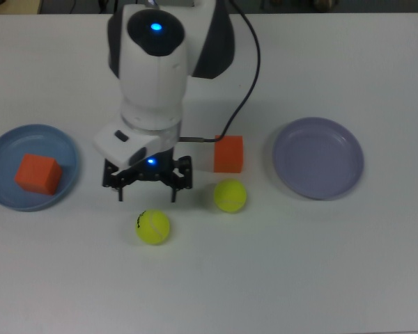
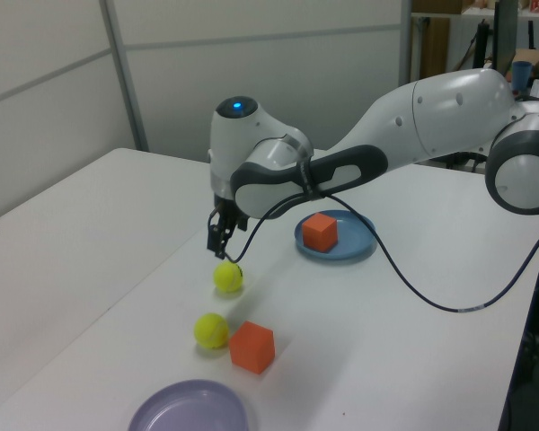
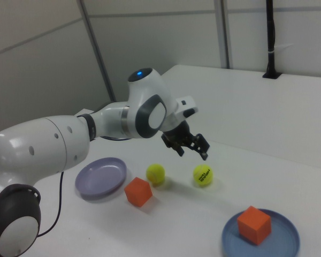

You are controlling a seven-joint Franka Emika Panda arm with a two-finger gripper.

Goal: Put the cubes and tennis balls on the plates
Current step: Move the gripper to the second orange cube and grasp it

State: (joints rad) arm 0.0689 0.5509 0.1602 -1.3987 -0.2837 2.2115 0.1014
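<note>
1. A plain white table (image 1: 320,278) carries everything below me.
2. A light blue plate (image 1: 0,191) rests on it at the top view's left edge.
3. A lavender plate (image 1: 319,158) sits toward the top view's right, well apart from the blue one.
4. An orange cube (image 1: 228,154) stands on the bare surface between the plates.
5. One tennis ball (image 1: 230,195) lies just beside that cube.
6. A second tennis ball with black print (image 1: 153,227) lies near the first.
</note>
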